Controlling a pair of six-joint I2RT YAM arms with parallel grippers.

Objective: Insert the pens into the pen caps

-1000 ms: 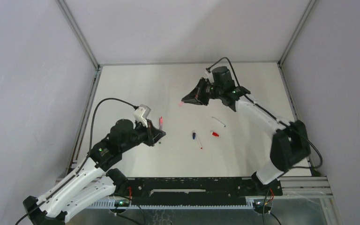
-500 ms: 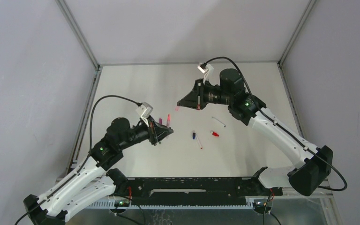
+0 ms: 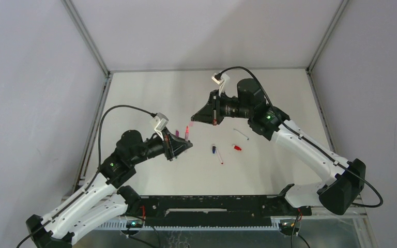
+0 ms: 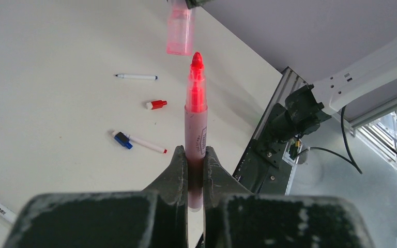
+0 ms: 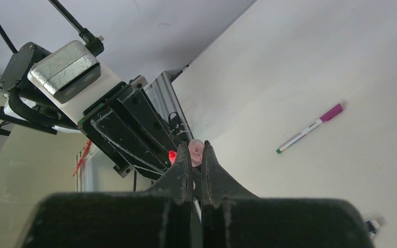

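Note:
My left gripper (image 4: pixel 196 152) is shut on a pinkish-red pen (image 4: pixel 196 119) and holds it above the table with its red tip bare. My right gripper (image 5: pixel 195 155) is shut on a pink cap (image 5: pixel 196 147). In the left wrist view the cap (image 4: pixel 180 31) hangs just beyond the pen tip, slightly to its left, with a small gap between them. In the top view the pen tip (image 3: pixel 186 130) sits just below the right gripper (image 3: pixel 195 118), with the left gripper (image 3: pixel 182 146) behind the pen.
On the table (image 3: pixel 150 98) lie a thin white pen (image 3: pixel 241 134), a red cap (image 3: pixel 236 148), a red-tipped white pen with a blue cap at its other end (image 3: pixel 217 152), and a purple-capped pen (image 3: pixel 177 133) by the left gripper.
The right arm has swung over and brought the pink cap left and up towards the pen. The left gripper has carried the pen a little to the right. The gap has narrowed.

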